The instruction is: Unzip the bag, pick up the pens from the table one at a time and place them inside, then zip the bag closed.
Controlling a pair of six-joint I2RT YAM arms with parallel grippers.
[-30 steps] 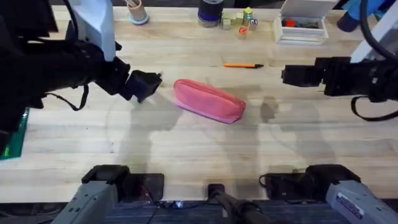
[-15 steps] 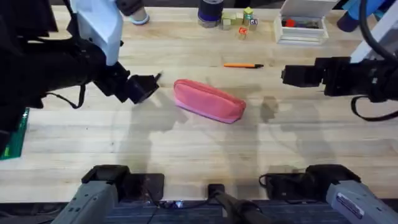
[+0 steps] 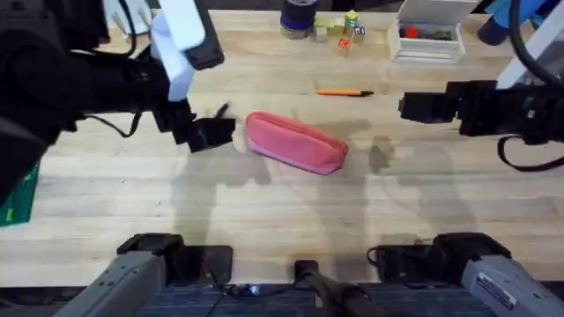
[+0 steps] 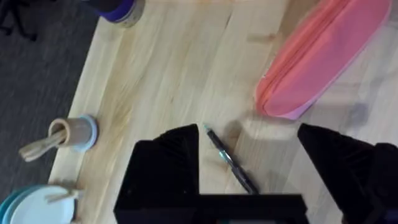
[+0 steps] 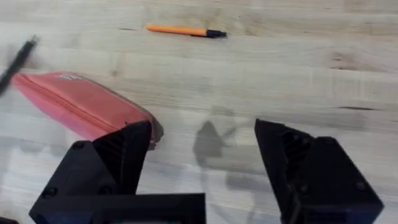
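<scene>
My left gripper [image 4: 249, 165] is spread wide high above the black pen [image 4: 229, 159], which lies on the table [image 3: 264, 202] between my fingers. Just beyond it the pink bag [image 3: 296, 143] lies zipped in mid-table. My right gripper [image 5: 202, 162] hangs with fingers parted and nothing between them, off the bag's far end. Farther back lies the orange pen [image 3: 344, 92].
</scene>
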